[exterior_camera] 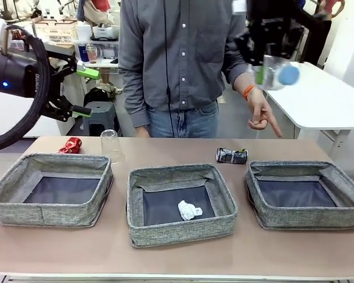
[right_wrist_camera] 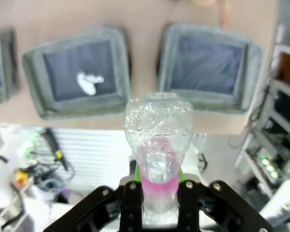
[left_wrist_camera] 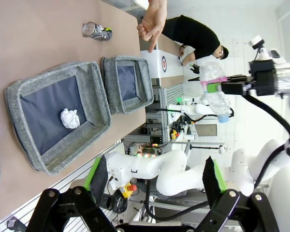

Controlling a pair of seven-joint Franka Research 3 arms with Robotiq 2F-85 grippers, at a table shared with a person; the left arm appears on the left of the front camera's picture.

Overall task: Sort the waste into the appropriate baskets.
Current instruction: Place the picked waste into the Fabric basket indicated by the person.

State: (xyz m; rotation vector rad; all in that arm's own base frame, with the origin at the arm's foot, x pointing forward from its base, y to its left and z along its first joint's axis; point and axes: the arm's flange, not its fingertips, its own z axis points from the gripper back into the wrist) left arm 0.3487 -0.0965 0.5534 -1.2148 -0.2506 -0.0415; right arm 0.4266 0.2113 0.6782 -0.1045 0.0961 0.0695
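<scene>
**Bottle held aloft in the right gripper, left gripper open**

The right gripper (exterior_camera: 263,63) is clamped on the clear plastic bottle with blue cap (exterior_camera: 275,72) and holds it high above the right part of the tabletop (exterior_camera: 177,250). In the right wrist view the green pads press on the bottle at its pink label band. In the front view the cap points to the right and slightly down.

The left gripper (exterior_camera: 85,91) hangs in the air at the left, above and behind the left basket (exterior_camera: 47,160). Its jaws stand wide apart with nothing between them.

Three grey woven baskets stand in a row along the tabletop. The crumpled white tissue (exterior_camera: 189,210) lies on the dark bottom of the middle basket (exterior_camera: 176,171). The left basket and the right basket (exterior_camera: 307,165) have nothing inside.

On the tabletop behind the left basket, the crushed red can (exterior_camera: 71,145) lies near the basket's far wall, and the clear plastic cup (exterior_camera: 111,144) stands at its far right corner. The crushed dark-silver can (exterior_camera: 232,155) lies on its side on the far side, between the middle and right baskets.

The person's hand (exterior_camera: 260,111) hangs over the far edge with one finger pointing down towards the right basket.
</scene>
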